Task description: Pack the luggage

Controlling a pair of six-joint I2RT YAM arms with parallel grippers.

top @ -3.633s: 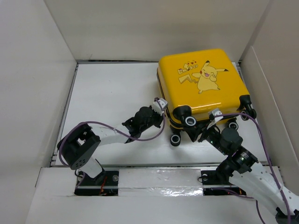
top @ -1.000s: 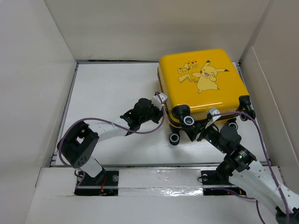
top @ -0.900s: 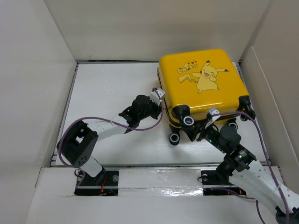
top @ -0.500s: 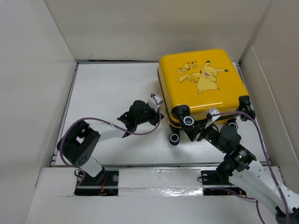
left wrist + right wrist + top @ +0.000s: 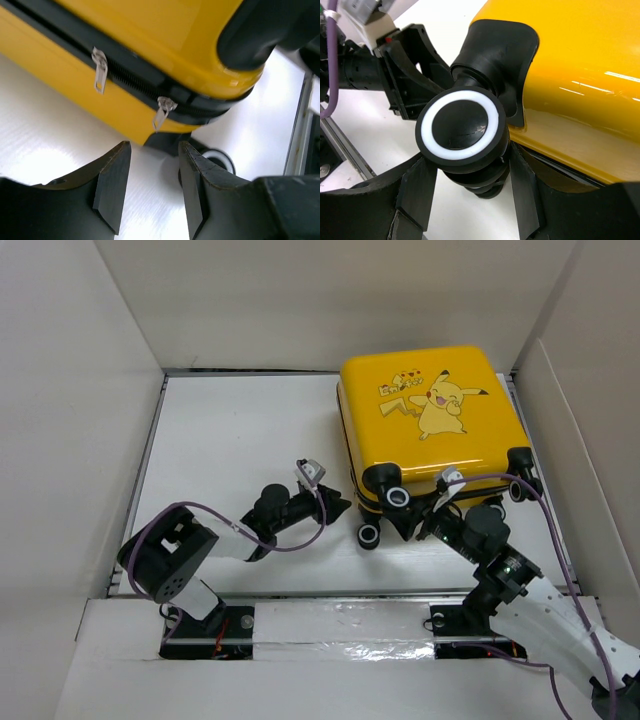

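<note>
While suitcase (image 5: 430, 410) lies flat at table's (image 5: 230, 430) 1 o'clock, wheels toward 6, right gripper (image 5: 470, 157) clamps one wheel (image 5: 460, 125). Left gripper (image 5: 152, 147) partly open, empty, near zipper pulls (image 5: 162, 107), at suitcase's 8 o'clock.

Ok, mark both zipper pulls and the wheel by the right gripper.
Upper pull (image 5: 100, 72): left wrist view, its metal tab.
Lower pull (image 5: 161, 114): left wrist view, its metal tab.
Wheel (image 5: 465, 125): right wrist view, black hub.

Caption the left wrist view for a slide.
Open left gripper, empty, faces the black zipper and two silver pulls on the bright-yellow hard-shell suitcase.
</note>
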